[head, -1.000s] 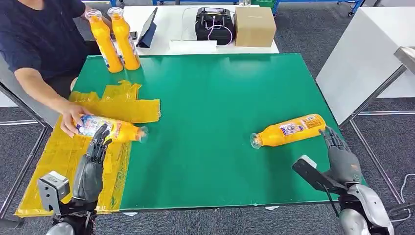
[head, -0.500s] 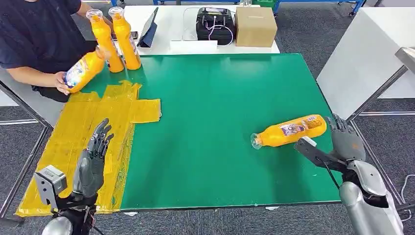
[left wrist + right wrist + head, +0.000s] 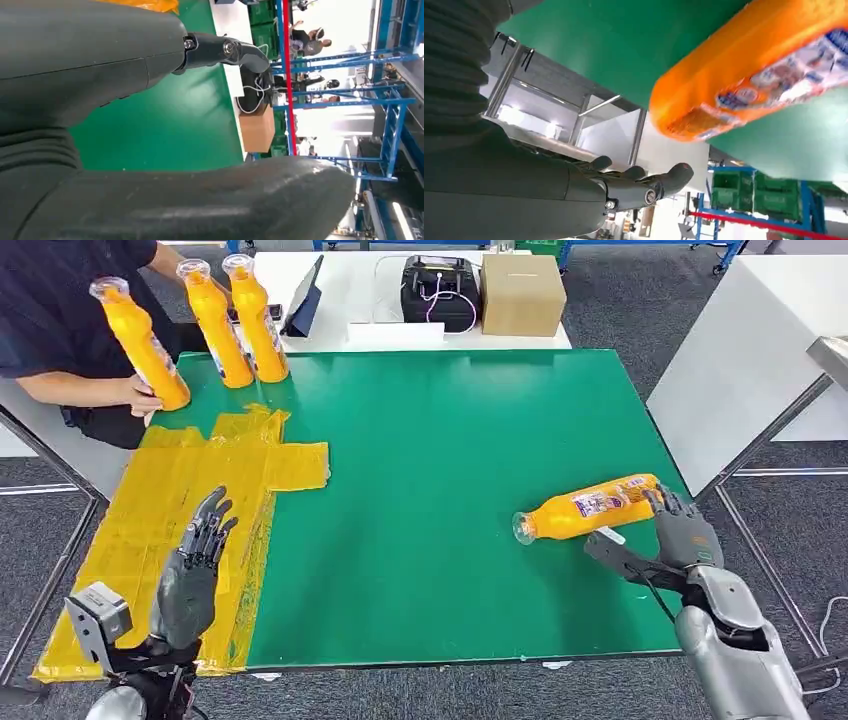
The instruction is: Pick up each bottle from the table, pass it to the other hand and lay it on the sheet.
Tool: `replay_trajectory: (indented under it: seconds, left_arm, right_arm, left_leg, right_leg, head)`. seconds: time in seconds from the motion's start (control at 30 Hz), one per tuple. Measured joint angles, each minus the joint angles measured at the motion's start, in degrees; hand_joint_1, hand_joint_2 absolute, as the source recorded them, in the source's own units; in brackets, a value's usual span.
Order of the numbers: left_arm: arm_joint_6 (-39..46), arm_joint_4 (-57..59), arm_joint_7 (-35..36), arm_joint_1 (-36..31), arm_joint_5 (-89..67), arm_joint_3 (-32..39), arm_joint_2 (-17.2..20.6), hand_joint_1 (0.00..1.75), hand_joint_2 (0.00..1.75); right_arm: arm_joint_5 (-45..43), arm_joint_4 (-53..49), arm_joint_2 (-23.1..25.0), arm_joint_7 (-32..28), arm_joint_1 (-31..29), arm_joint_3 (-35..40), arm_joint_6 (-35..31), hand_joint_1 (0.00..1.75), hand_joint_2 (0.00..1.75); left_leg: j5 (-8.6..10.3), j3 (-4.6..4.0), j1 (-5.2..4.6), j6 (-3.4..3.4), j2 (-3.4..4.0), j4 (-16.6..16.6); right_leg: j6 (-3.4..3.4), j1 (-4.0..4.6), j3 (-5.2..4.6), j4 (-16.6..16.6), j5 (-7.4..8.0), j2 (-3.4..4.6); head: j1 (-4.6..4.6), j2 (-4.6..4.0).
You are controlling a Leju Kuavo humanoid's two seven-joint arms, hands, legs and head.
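Right robot hand (image 3: 680, 530) spread open, empty, just beside base of lying bottle (image 3: 590, 508) on green surface (image 3: 450, 440). Best wrapped around mid-body, squarely, before lifting. Left robot hand (image 3: 195, 560) open over yellow sheet (image 3: 150, 520).

Orange bottle (image 3: 590, 508) and yellow sheet (image 3: 170, 510) on the green table (image 3: 430, 460)

The labelled bottle lies on its side near the table's right edge — the crinkled sheet lies flat over its left edge.

Silver arms, dark grey hands
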Motion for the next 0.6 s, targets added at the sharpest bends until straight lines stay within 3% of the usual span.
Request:
replay_trajectory:
  seconds: [0.6]
  left_arm:
    - [-0.6,0.0,0.0,0.4,1.2,-0.1,0.2,0.0,0.0]
  right_arm:
    - [0.6,4.7,0.6,-0.1,-3.7,1.5,0.6,0.0,1.75]
  left_leg:
    - [0.0,-0.01,0.0,0.0,0.0,0.0]
  right_leg:
    - [0.0,0.0,-0.01,0.0,0.0,0.0]
  head:
    - [-0.02,0.0]
